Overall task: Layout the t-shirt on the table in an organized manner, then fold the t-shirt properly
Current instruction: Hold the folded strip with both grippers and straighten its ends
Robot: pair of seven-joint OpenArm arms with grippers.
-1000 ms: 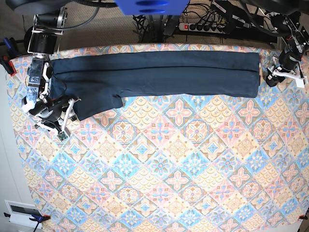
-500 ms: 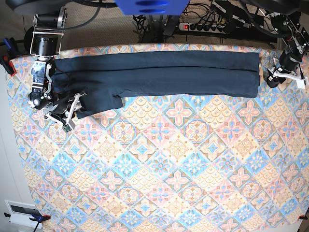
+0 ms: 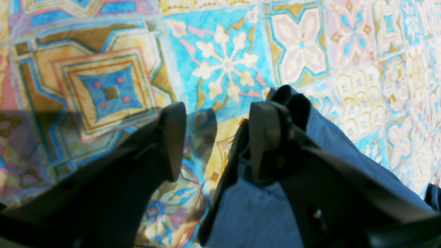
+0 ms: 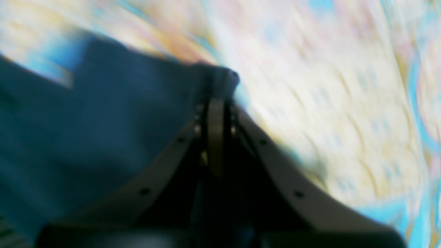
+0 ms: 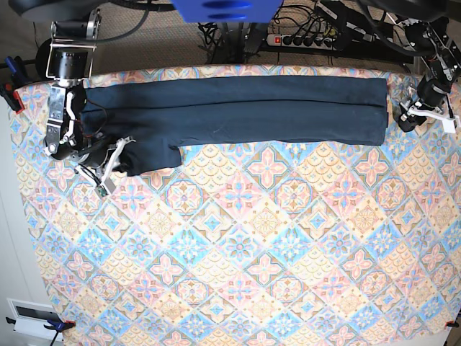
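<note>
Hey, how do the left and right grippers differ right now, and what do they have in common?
The right gripper has its jaws shut, pinching a fold of the t-shirt; the left gripper has its jaws apart, gripping nothing. The right one works the sleeve end, the left one the opposite end. Both sit at the shirt's edge, over the table.

Beyond the far edge you are seeing a power strip [image 5: 308, 40] lying among tangled black cables [image 5: 360, 32], a blue housing [image 5: 227, 9] sitting at the top centre, and a white box [image 5: 30, 317] sitting at the near left corner.
</note>
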